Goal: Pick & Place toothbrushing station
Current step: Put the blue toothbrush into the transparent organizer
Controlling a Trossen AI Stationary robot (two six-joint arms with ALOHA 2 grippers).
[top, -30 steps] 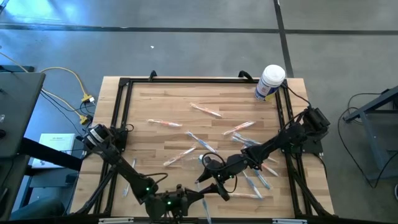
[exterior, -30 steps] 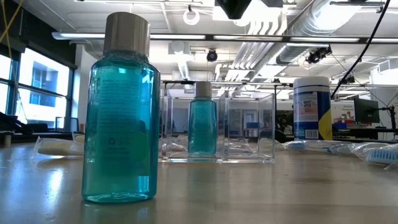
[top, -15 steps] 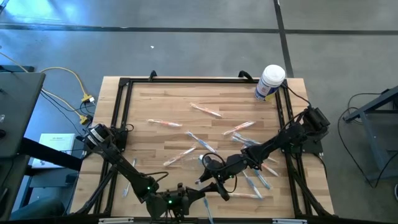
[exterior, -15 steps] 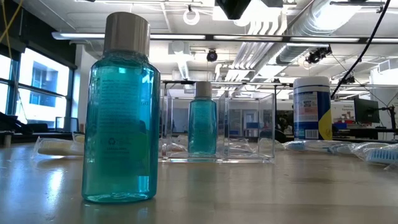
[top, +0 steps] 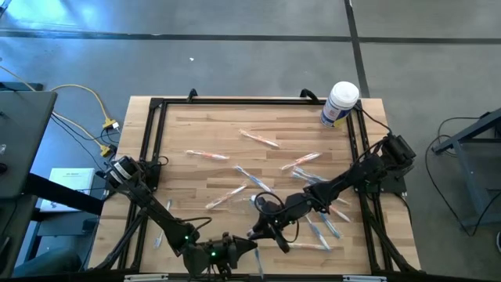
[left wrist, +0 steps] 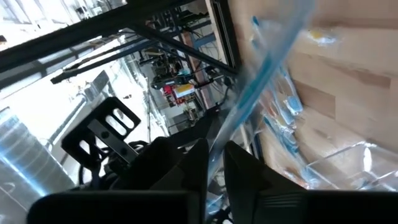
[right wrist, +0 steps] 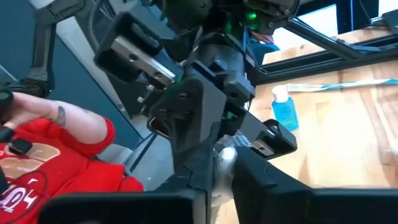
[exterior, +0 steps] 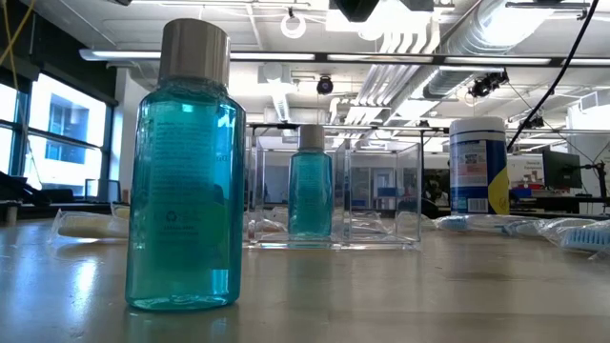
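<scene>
The toothbrushing station (exterior: 381, 195), a clear plastic holder with compartments, stands on the wooden table (top: 203, 125) at the centre of the low view, just left of the white tub (exterior: 477, 167); a small blue bottle (exterior: 310, 191) shows at its left part, though whether inside it or in front I cannot tell. A larger blue bottle (exterior: 183, 181) with a silver top fills the left of that frame. In the high view the left gripper (top: 235, 247) sits at the bottom centre, and its wrist view shows the two fingers (left wrist: 198, 165) nearly together, pinching a wrapped toothbrush (left wrist: 261, 81) that runs up to the upper right. The right gripper (top: 262, 233) lies just beside it, a little right of bottom centre; in its own wrist view the fingers (right wrist: 249, 171) stand close around an end of a wrapped toothbrush (right wrist: 224, 157) at the lower middle. More wrapped toothbrushes (top: 258, 139) are scattered over the table's middle. A person's red sleeve (right wrist: 56, 155) shows at the left of the right wrist view
</scene>
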